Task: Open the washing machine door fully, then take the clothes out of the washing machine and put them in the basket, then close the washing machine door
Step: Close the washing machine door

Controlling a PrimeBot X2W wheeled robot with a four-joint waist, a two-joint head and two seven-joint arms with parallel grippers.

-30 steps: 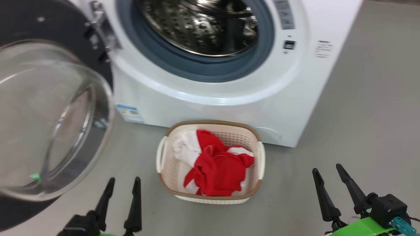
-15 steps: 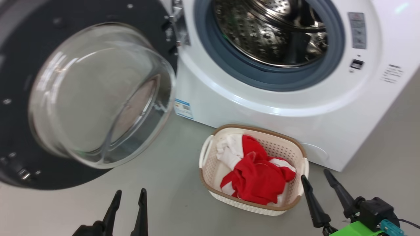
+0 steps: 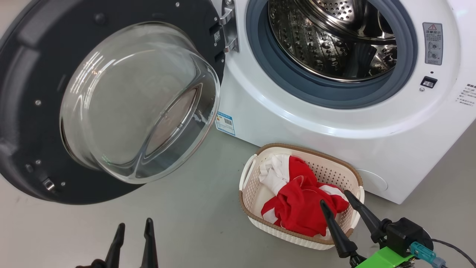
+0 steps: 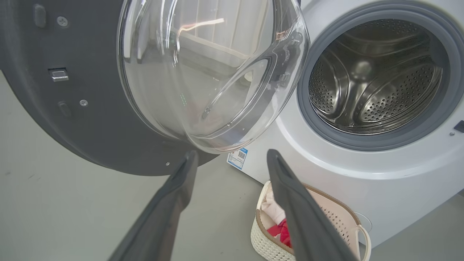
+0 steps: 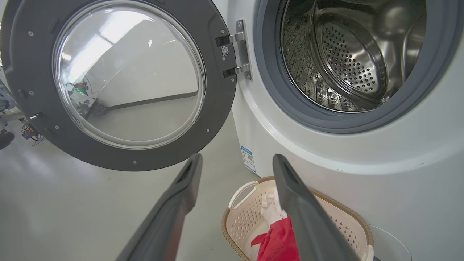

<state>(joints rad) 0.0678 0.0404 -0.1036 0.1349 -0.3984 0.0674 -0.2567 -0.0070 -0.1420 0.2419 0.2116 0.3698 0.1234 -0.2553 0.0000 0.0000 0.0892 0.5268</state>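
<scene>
Heaped in the basket [image 3: 303, 149]: red clothes [image 3: 297, 208] with white parts, the same heap as a second ago. Set on the floor [image 3: 208, 208] just in front of the washing machine [image 3: 334, 126], and not shifted against it. Bare steel in the drum [image 3: 327, 41], nothing red left inside as far as can be seen. Judged from that: emptying done, only the closing left.

Swung wide on its hinge [image 3: 228, 29] at the robot's left, the door [image 3: 22, 93], glass bowl [image 3: 137, 100] bulging toward the camera. Head view swung leftward over the last second, taking in the whole door. That is a turn of the camera, not of the things, and probably a turn toward the door for the last step.

Low before the door, the left gripper [image 3: 134, 223], fingers apart, empty as before. Across the basket's near right corner in the head view, the right gripper [image 3: 334, 197], fingers apart, likewise empty.

Writing:
- blue label [image 3: 225, 123] low on the machine's front, with a code square, print too small to read
- grey sticker [image 3: 433, 43] right of the opening, red warning triangle on top, text unreadable
- small print [image 3: 468, 96] at the far right, unreadable
- no brand name made out
</scene>
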